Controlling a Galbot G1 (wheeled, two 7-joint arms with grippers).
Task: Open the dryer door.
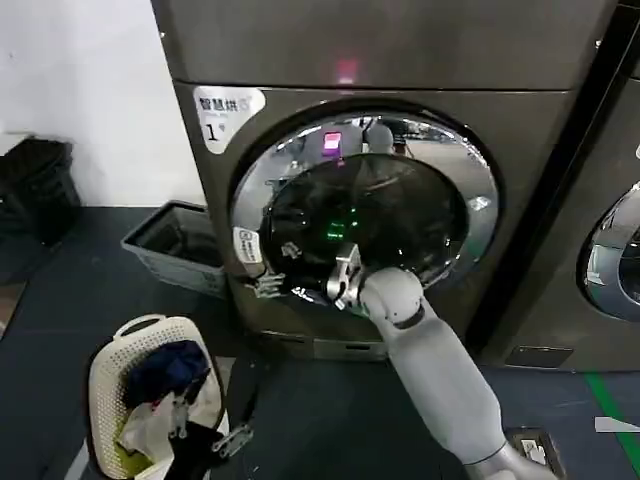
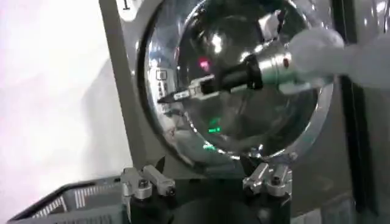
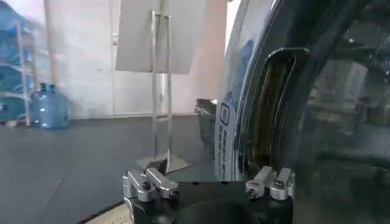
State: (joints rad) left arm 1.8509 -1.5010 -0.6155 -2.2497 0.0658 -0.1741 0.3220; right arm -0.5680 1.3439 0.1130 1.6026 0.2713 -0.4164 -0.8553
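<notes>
Currently the dryer door (image 1: 400, 215) sits in the front of the dryer (image 1: 520, 130), the machine labelled "1", and looks shut or nearly so; whether the latch is free cannot be told.

Hazards, taken from left of the door to right:
- Handle recess (image 3: 268, 103). It lies at the door's left edge, in the chrome rim. The right claw (image 1: 343, 280) is at the door's lower left, just beside the rim, released with nothing between its fingers. If it closes on bare chrome and not inside the recess, it will probably slip off.
- Pull direction. With the recess on the left, the hinge is probably on the right. A straight pull that does not follow the arc may jam the latch or strain the wrist.
- Swing path. The right arm (image 1: 440, 380) crosses below and in front of the door. As the door swings out it may strike the forearm unless the arm backs away with it.

Surroundings, in the same order:
- Black bin (image 1: 35, 190), well left of the door, against the wall.
- Grey crate (image 1: 175, 240), on the floor near the door's lower left.
- White basket (image 1: 110, 380) of laundry, below and left of the door.
- Left claw (image 1: 205, 430), parked just beside the basket, released.
- Neighbouring machine (image 1: 610, 260), right of the door. A wide swing could bring the door near it.
</notes>
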